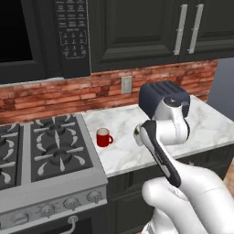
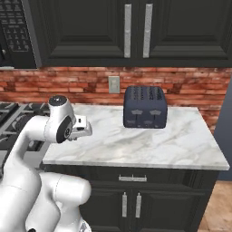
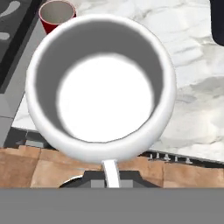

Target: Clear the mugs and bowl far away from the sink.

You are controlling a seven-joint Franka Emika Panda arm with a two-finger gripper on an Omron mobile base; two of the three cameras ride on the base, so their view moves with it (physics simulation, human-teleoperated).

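The white mug (image 3: 101, 83) hangs close under the hand camera, its mouth facing the lens and its thin handle (image 3: 110, 171) pointing down between the fingers. My gripper (image 3: 111, 180) is shut on that handle, above the counter's front edge. The red mug (image 1: 104, 137) stands upright on the marble counter (image 1: 123, 151) beside the stove, and appears again as the red mug (image 3: 56, 15) beyond the white one. In the right base view the hand (image 2: 82, 127) sits over the counter's left end. The bowl and the sink are out of view.
A dark blue toaster (image 2: 145, 107) stands at the back of the counter (image 2: 181, 140) against the brick wall. The gas stove (image 1: 45, 146) adjoins the counter on the left. Dark cabinets and a microwave (image 1: 41, 36) hang overhead.
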